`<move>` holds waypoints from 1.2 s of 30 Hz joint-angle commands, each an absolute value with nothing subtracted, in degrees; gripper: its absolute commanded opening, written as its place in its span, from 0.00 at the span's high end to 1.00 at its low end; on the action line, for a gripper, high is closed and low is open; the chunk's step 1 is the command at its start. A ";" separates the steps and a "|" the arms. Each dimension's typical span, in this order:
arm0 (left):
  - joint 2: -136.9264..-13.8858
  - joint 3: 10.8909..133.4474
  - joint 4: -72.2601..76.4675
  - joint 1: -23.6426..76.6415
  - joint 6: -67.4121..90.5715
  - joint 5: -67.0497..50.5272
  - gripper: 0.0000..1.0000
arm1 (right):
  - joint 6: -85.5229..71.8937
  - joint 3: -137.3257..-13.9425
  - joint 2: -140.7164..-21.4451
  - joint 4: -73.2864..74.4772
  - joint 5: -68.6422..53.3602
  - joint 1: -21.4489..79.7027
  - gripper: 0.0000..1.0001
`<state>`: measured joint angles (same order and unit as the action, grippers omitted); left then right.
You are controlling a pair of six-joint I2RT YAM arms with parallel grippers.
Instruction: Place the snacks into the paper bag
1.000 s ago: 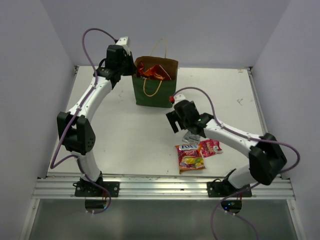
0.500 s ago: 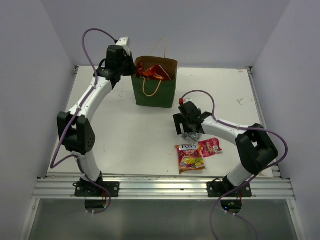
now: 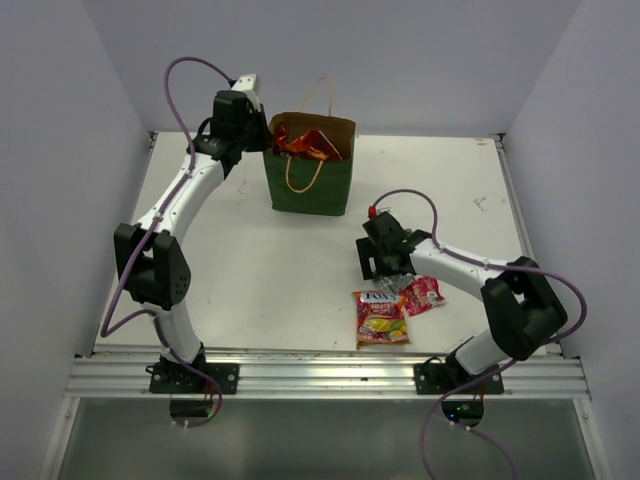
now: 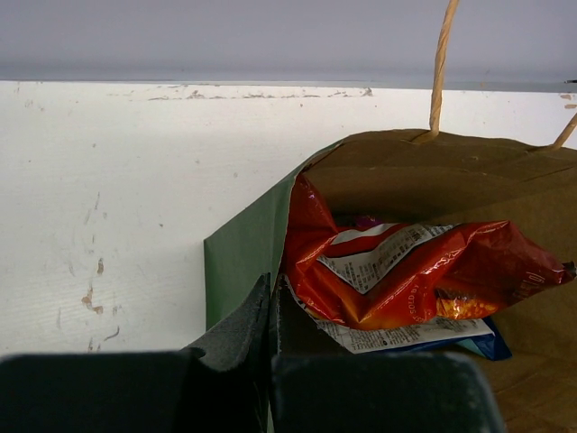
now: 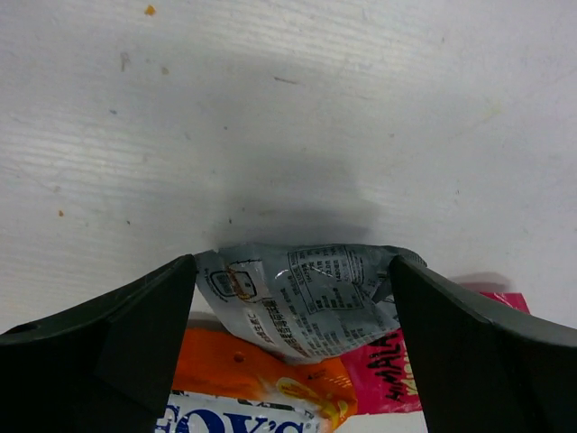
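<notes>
Right pincer (image 5: 293,298), fingers spread, is straddling the small silver packet (image 5: 302,299); left pincer (image 4: 270,316) is pinching the paper bag (image 4: 243,248) wall.

White table (image 3: 260,270), scuffed; aluminium rail (image 3: 320,372) along near edge.

A green paper bag (image 3: 310,178) stands on the white table (image 3: 250,270) with a red packet (image 3: 305,143) poking out. The left gripper (image 3: 262,135) sits at its left rim. The right gripper (image 3: 388,272) hangs low over something silvery, possibly a packet, beside the fruit-candy packet (image 3: 381,317) and pink packet (image 3: 424,293).
</notes>
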<state>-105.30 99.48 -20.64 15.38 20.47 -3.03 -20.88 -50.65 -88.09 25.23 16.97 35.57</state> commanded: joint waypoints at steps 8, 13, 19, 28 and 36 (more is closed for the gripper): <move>-104.06 100.90 -16.87 15.03 21.71 -4.75 1.00 | -24.96 -48.34 -89.99 30.94 13.18 35.68 0.61; -104.50 101.34 -17.05 15.03 21.53 -4.66 1.00 | -22.95 -53.67 -90.18 33.30 14.23 35.77 1.00; -104.77 101.60 -17.05 14.94 21.27 -4.57 1.00 | -16.54 -84.54 -88.76 41.65 25.03 35.77 1.00; -104.50 101.95 -17.14 14.94 21.18 -4.66 1.00 | -6.86 -124.48 -106.74 32.44 19.98 35.77 1.00; -103.63 101.78 -17.23 14.94 20.74 -4.22 1.00 | -8.70 -137.37 -121.90 30.94 12.57 35.77 0.99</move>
<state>-105.30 99.53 -20.64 15.38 20.47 -3.25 -9.10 -135.35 -118.28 29.12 16.23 35.62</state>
